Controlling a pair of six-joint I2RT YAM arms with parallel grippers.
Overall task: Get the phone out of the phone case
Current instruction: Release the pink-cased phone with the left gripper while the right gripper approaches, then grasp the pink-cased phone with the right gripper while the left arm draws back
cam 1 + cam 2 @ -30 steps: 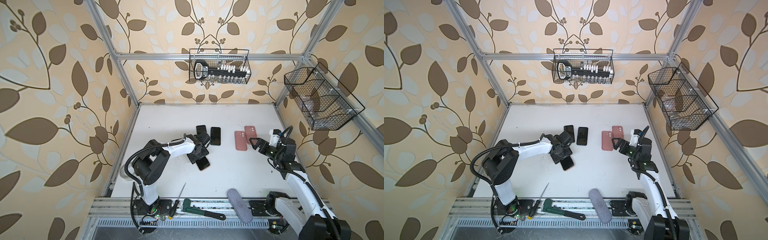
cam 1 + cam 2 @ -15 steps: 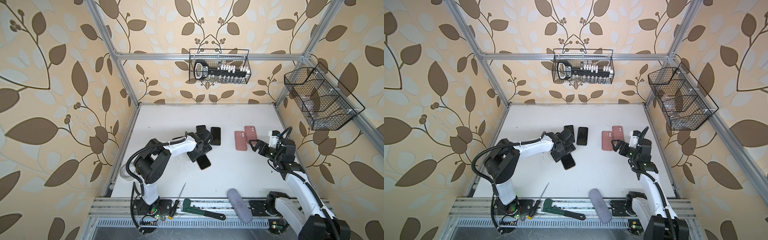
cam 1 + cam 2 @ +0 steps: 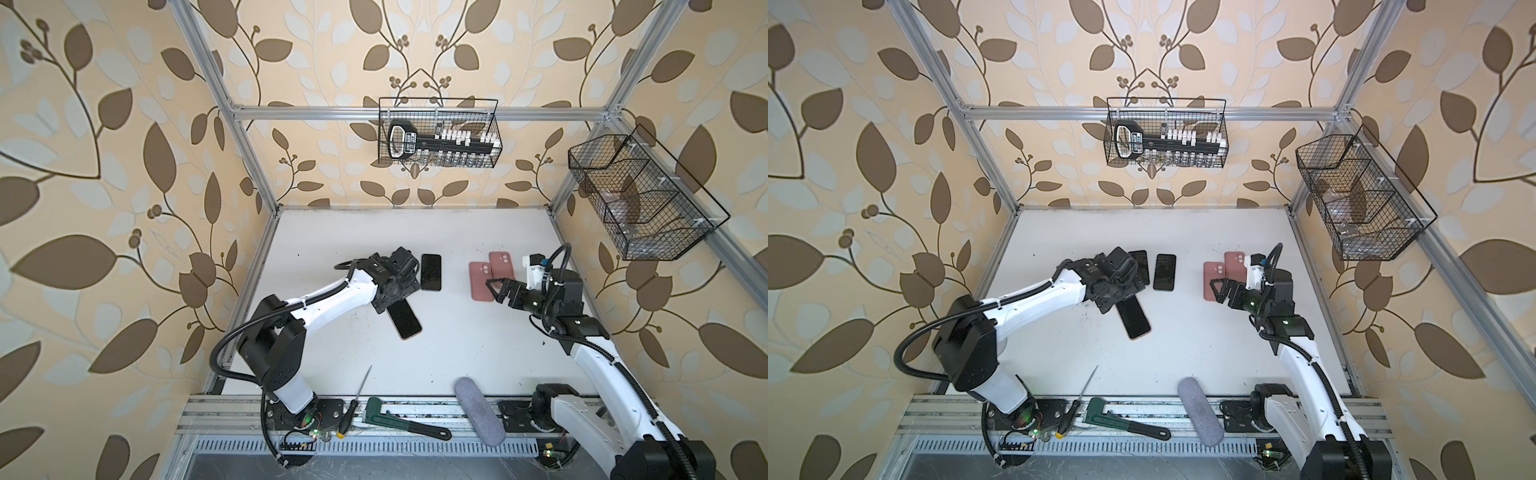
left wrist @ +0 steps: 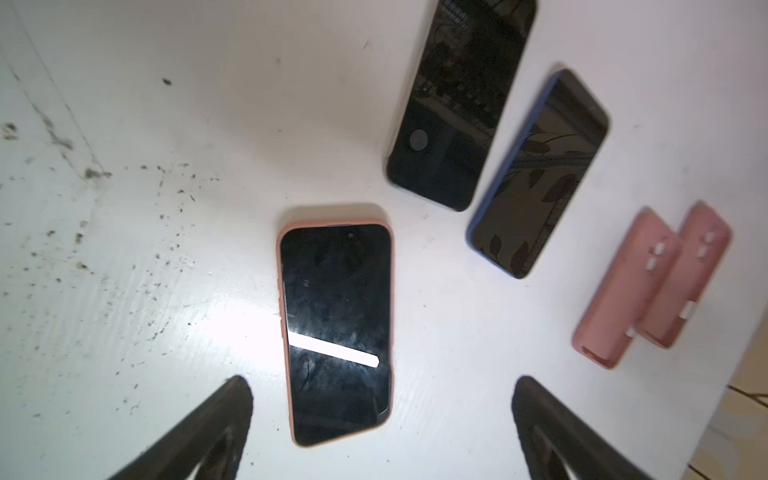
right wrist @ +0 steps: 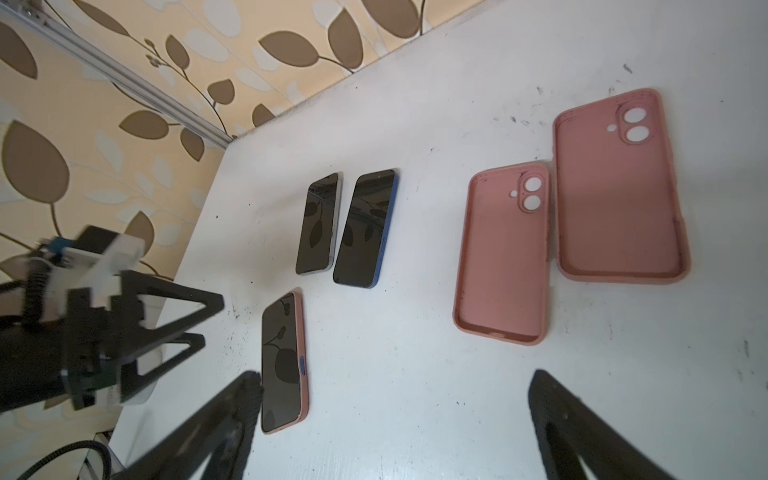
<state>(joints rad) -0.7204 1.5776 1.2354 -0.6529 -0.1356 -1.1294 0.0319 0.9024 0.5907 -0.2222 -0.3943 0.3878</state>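
Note:
The phone in its pink phone case (image 3: pixel 404 320) (image 3: pixel 1133 318) lies screen up on the white table (image 3: pixel 457 353). It also shows in the left wrist view as the cased phone (image 4: pixel 336 328) and in the right wrist view as the cased phone (image 5: pixel 282 361). My left gripper (image 3: pixel 392 293) (image 4: pixel 382 382) hovers over the phone's far end, open, its fingers astride the phone without touching it. My right gripper (image 3: pixel 494 291) (image 5: pixel 395 378) hangs open and empty beside two empty pink cases (image 5: pixel 503 253) (image 5: pixel 619 187).
Two bare dark phones (image 4: pixel 457 104) (image 4: pixel 540 174) lie side by side just beyond the cased one. A screwdriver (image 3: pixel 357 399), a green wrench (image 3: pixel 399 422) and a grey oblong pad (image 3: pixel 478 409) rest along the front rail. Wire baskets (image 3: pixel 438 133) (image 3: pixel 640 199) hang on the walls.
The left gripper's jaws have spread wider and it has shifted slightly toward the back wall. The cased phone stays lying on the table. The right arm has barely moved.

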